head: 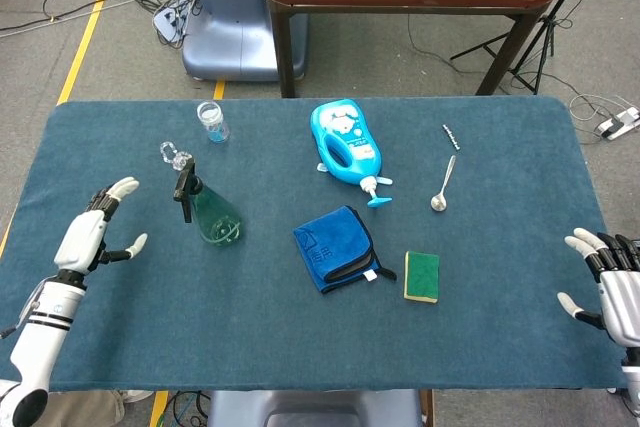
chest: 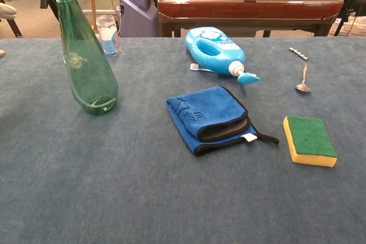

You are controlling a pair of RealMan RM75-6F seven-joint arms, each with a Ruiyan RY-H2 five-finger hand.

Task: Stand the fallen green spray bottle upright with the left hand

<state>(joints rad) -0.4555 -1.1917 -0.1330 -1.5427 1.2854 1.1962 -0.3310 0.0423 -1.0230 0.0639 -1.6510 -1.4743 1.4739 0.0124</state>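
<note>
The green spray bottle [head: 211, 214] [chest: 86, 61] stands upright on the blue table, its black trigger head on top, with nothing touching it. My left hand [head: 97, 225] is off to the bottle's left, open, fingers spread and holding nothing; the chest view catches only a fingertip [chest: 7, 10] at its left edge. My right hand [head: 608, 282] hovers open at the table's far right edge, away from everything.
A small glass jar [head: 211, 122] and a clear stopper [head: 174, 156] lie behind the bottle. A blue detergent bottle [head: 347, 143] lies on its side mid-table. A folded blue cloth [head: 335, 247], a sponge [head: 422, 276], a spoon [head: 442, 186] and a screw [head: 451, 136] sit to the right.
</note>
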